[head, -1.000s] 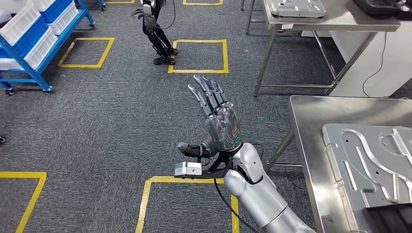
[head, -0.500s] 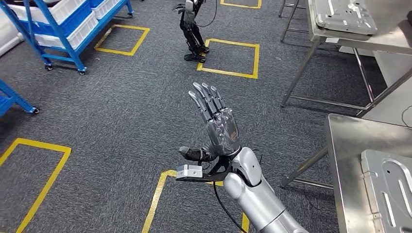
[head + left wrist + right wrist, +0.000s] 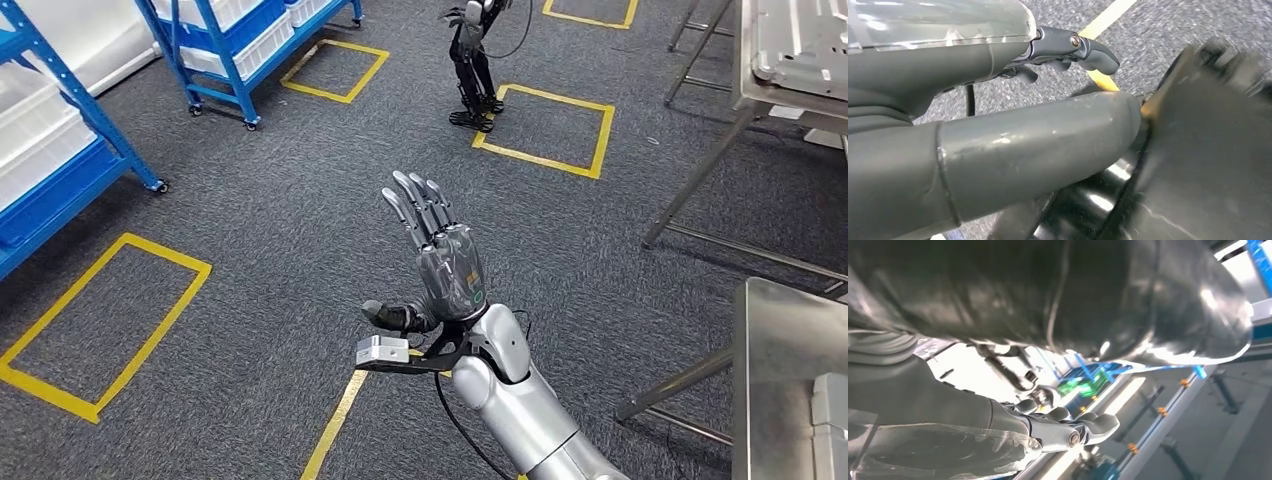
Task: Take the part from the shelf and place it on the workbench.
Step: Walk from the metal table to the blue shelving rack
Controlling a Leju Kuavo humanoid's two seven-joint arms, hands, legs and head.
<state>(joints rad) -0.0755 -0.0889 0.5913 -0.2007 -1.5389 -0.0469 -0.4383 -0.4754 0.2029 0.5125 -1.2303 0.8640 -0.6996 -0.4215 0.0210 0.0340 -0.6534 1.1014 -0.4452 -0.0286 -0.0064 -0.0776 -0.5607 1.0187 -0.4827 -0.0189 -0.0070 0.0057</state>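
Grey carpet floor (image 3: 250, 250) w/ yellow tape squares, blue shelf (image 3: 60, 150) at its left edge; right hand (image 3: 440, 262) raised, fingers spread, holding nothing, prob. readied for pickup; left hand (image 3: 998, 150) state unclear; part not identifiable yet.

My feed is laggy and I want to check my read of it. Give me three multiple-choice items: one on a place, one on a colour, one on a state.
1. In the head view, where do the blue shelves stand?
A. upper left
B. lower right
C. dead centre

2. What colour are the taped squares on the carpet?
A. red
B. yellow
C. white

3. How is the raised right hand?
A. gripping a part
B. fingers apart, holding nothing
C. closed into a fist

Answers:
1. A, the blue frames run along the upper left.
2. B, every outline is yellow.
3. B, its fingers are extended and apart over the carpet, with nothing in them.
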